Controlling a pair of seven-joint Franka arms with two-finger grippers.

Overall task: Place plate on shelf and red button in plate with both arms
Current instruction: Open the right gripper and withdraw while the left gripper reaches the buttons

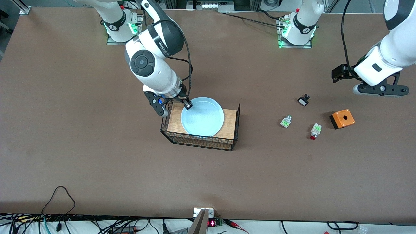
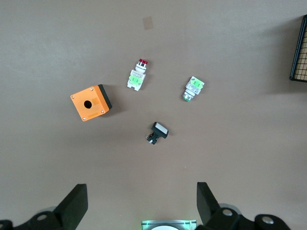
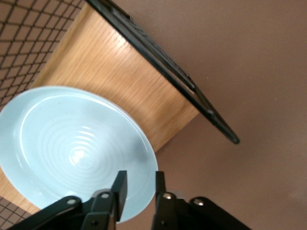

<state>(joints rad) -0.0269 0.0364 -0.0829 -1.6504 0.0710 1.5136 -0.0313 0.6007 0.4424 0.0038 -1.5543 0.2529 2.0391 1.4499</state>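
I am hovering my right gripper (image 1: 187, 103) at the rim of the round, shallow, light blue plate (image 1: 202, 117), which is lying flat on the wooden floor of the black wire basket (image 1: 208, 141) near the middle of the table; my two fingers are above the raised rim with a narrow gap between them, and the pads are standing clear of it, so I am not claiming a hold; the plate looks stiff, smooth and probably slippery, likely to chip if knocked, so the rim is the only sensible place to pinch, one finger inside and one outside. My left gripper (image 1: 346, 74) is waiting with its jaws spread wide and empty, over the table toward the left arm's end; below it the tiny red button (image 1: 315, 131), with white body, green label and red cap, is lying on its side on the bare table, beside the orange box with a round hole (image 1: 342, 119), the capless white-and-green part (image 1: 285, 121) and the small black-and-white part (image 1: 303, 100); it looks light and rigid, apt to roll or skid, so I am judging the flat white body the best place to grip.
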